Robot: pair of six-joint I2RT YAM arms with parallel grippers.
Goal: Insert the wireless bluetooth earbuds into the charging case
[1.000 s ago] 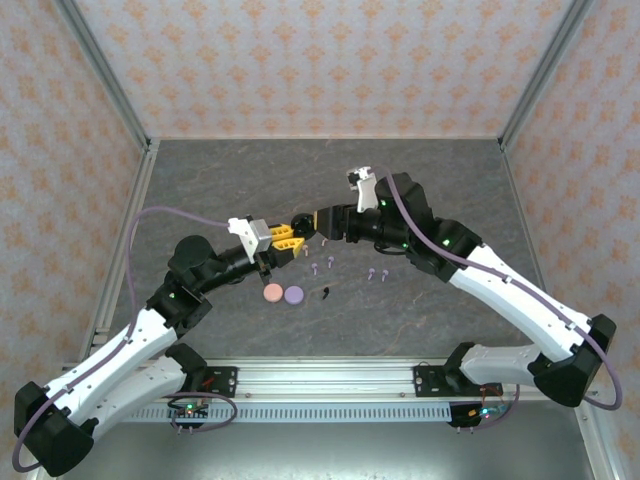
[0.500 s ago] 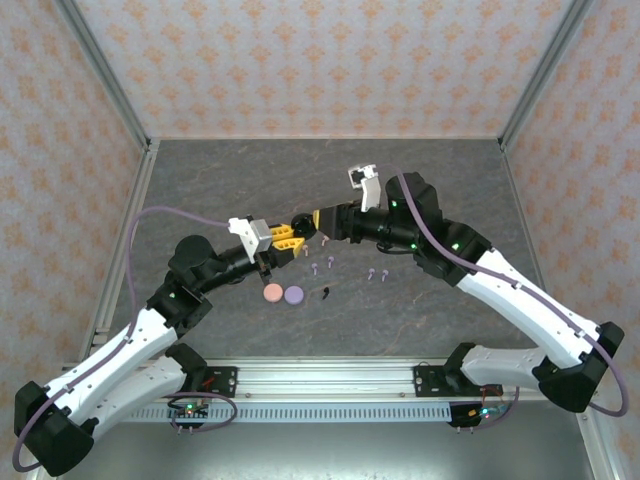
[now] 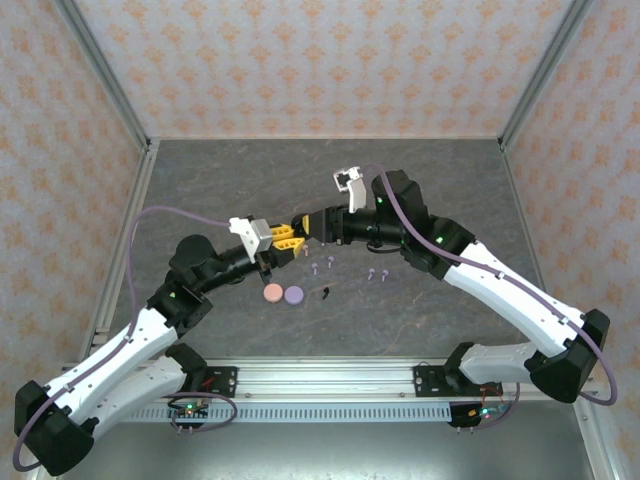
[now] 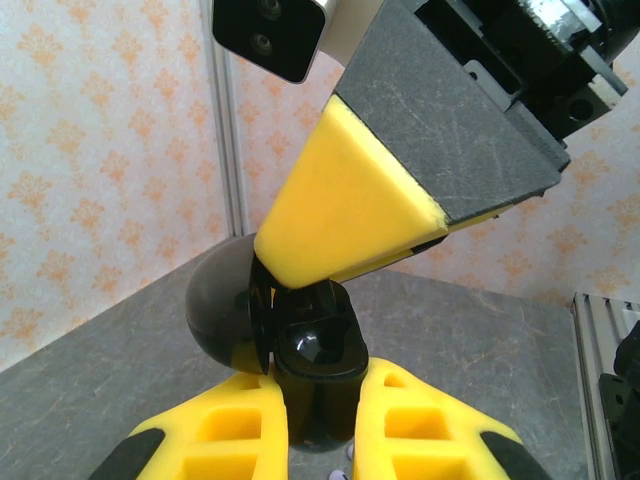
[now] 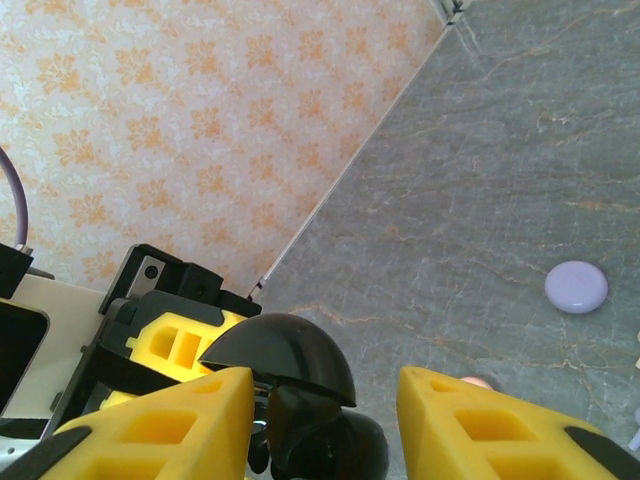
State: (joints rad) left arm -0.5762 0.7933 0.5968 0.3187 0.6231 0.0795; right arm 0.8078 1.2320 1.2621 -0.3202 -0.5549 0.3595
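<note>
We've got the left fingers (image 4: pixel 235 440) clamped on the black charging case (image 4: pixel 318 355), lid flipped open. The right fingers (image 5: pixel 470 415) sit apart right at the case, hiding part of its lid. The earbuds (image 3: pixel 316 267) lie on the tabletop (image 3: pixel 450 180) near the case, too tiny to read any markings

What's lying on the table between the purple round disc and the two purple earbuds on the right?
A tiny black earbud lies between the purple disc and those purple earbuds, in the top view.
</note>
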